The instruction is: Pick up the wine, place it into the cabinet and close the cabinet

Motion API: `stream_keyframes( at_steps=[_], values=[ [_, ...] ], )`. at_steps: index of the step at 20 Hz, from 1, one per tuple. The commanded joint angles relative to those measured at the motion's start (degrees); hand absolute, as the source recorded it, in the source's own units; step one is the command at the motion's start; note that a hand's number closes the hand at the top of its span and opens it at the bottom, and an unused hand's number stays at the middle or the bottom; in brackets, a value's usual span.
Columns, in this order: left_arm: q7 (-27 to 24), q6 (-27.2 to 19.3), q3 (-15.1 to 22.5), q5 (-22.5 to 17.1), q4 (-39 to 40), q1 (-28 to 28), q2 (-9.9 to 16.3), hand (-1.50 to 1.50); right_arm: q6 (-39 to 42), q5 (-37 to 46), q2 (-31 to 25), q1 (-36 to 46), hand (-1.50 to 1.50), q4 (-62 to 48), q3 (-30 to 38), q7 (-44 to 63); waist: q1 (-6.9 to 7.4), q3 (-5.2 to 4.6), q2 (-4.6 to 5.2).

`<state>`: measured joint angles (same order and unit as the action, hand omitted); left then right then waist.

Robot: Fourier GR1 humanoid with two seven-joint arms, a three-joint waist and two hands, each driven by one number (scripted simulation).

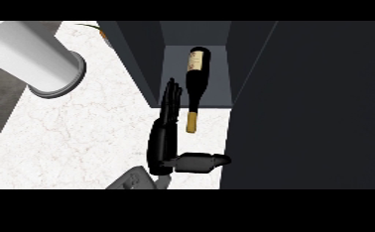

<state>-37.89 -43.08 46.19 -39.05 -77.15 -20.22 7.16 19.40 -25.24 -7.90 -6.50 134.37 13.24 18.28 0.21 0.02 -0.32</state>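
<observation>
Wine [194, 80]: lying on its side in the open cabinet [147, 57], neck poking out over the marble surface [81, 137]
Hand [164, 132]: fingers straight, beside the bottle, holding nothing; which arm, unclear

Dark wine bottle [194, 85] with pale label, lying flat, base inside open dark cabinet [253, 62], gold-capped neck jutting out over counter

counter [88, 137]: white marble (faint veins) | cylinder [40, 57]: white, upper left
</observation>
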Motion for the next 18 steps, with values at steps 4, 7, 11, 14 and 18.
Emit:
stream_keyframes(
  at_steps=[4, 7, 11, 14, 18],
  values=[
    [1.5, -3.2, 5.5, 5.5, -19.5, 15.6, 11.0, 1.5, 3.1, -2.1, -2.1, -3.0, -1.5, 1.7, 3.3, -0.1, 0.16, 0.02, 0.03],
    [3.3, 1.3, 1.7, 3.8, -21.9, 17.7, 15.0, 1.5, 7.6, -2.2, -2.8, -6.6, -1.5, 3.1, 3.3, -1.3, -0.29, 0.0, 0.13],
    [0.5, 3.7, 4.2, 6.2, -23.6, 22.1, 19.6, 1.5, 13.2, -0.2, -7.6, -6.6, 1.5, 2.6, 1.4, 0.2, -0.13, -0.01, 0.09],
    [1.3, 6.7, -0.4, 4.2, -28.3, 25.2, 26.9, 1.5, 18.7, -2.9, -9.3, -6.2, 1.5, -0.2, 1.7, -3.1, 0.2, 0.01, 0.1],
    [3.2, 7.9, -4.4, 2.8, -30.0, 24.8, 29.2, 1.5, 22.7, -7.0, -8.3, -10.0, 1.5, -1.5, -5.5, -1.5, -0.07, 0.02, 0.22]
  ],
)
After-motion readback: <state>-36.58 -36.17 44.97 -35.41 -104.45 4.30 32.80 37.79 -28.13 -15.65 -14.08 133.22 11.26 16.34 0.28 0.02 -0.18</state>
